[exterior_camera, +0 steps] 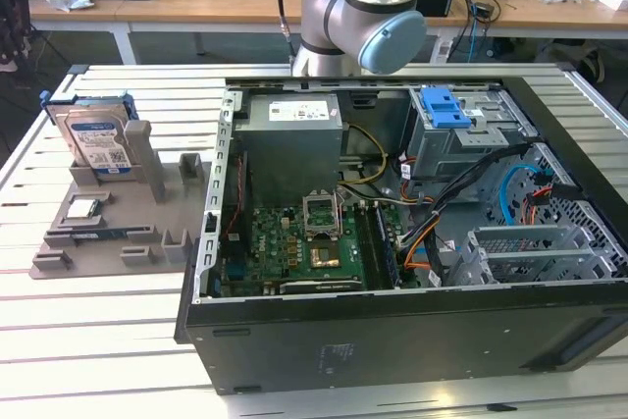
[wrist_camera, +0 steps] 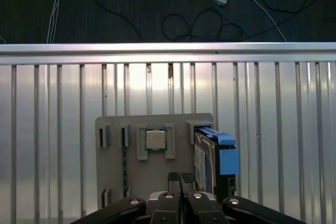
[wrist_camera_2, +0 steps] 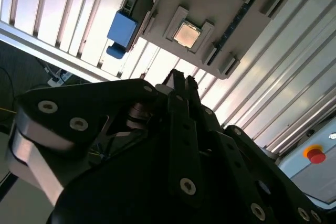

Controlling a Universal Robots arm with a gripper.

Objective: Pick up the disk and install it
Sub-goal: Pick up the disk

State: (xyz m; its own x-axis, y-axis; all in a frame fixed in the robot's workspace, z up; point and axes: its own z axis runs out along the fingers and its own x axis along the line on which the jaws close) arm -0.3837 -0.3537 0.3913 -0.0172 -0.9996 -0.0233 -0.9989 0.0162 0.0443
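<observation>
Disk (exterior_camera: 95,139) upright in grey holder (exterior_camera: 128,208)

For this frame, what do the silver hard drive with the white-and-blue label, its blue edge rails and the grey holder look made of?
Flat silver hard drive: metal casing, dull sheen, paper-like label. Blue edge rails: likely moulded plastic, uniform matt colour. Grey slotted holder: probably plastic; flat matt grey, blocky slots.
</observation>
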